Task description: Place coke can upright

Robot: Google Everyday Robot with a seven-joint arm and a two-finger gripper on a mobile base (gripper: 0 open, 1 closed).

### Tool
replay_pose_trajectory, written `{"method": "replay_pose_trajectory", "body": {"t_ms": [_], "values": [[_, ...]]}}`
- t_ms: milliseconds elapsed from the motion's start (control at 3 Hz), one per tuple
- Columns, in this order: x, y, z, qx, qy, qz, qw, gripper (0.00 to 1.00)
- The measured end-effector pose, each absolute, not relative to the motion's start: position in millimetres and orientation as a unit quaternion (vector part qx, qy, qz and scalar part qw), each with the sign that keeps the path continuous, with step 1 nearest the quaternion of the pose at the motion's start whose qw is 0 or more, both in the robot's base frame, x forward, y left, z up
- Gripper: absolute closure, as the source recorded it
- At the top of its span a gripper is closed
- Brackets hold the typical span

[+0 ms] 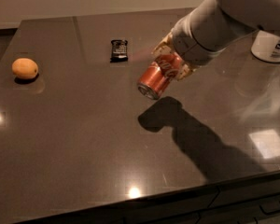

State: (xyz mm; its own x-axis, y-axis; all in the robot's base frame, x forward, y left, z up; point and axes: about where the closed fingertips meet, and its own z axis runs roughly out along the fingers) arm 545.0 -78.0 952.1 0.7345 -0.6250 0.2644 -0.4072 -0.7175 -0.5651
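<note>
Dim, table (74, 139) glare, tool (170, 62) gripping coke can (155, 78) above hard shadow (177, 122)

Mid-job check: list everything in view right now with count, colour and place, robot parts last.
coke can: one, red with a silver end, held tilted in the air over the middle of the table, its shadow on the top below it.
orange fruit: one, orange, on the table at the far left.
snack bar: one, dark wrapper, lying flat towards the back of the table, left of the can.
white container: one, white with dark print, at the right edge, partly hidden by the arm.
table: one, dark brown glossy top.
arm: one, white, entering from the upper right.
gripper: one, beige jaws shut on the coke can, above the table, right of centre.
</note>
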Motion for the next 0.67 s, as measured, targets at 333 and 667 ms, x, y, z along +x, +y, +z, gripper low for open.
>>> {"method": "replay_pose_trajectory", "body": {"t_ms": [333, 667], "values": [[551, -77, 964, -0.891, 0.229, -0.279, 0.276, 1.00], [555, -75, 975, -0.887, 0.203, -0.305, 0.281, 1.00]]}}
